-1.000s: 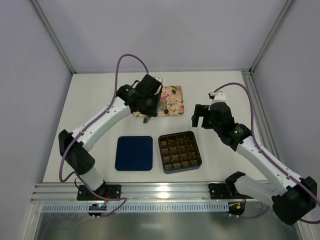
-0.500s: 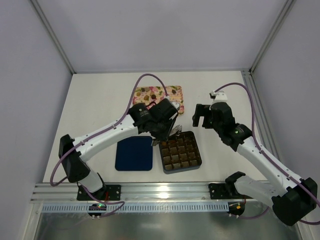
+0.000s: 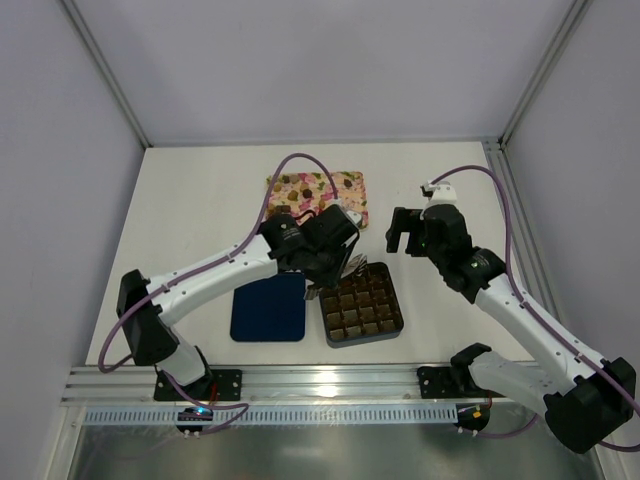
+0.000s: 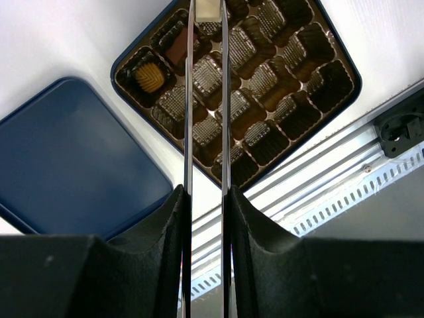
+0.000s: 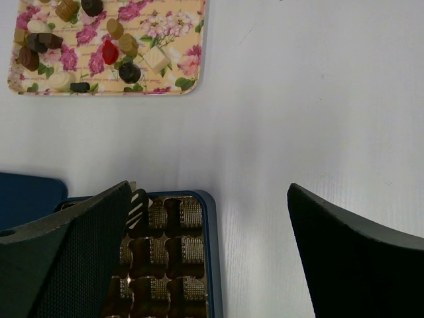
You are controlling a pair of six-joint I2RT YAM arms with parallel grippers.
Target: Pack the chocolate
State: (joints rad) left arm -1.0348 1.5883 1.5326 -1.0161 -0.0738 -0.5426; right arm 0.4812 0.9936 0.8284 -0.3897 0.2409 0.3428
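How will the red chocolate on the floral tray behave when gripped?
Likely light: the red chocolate is small. It looks rounded, so it may roll or slip when squeezed. A tan piece sits close, so it could get nudged.

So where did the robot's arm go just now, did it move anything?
The left gripper swung from over the floral tray toward the near edge. It now hangs over the far-left corner of the chocolate box, with what looks like a pale chocolate pinched at its tips. The right gripper stayed wide open in its place. The tray, the box and the blue lid did not shift.
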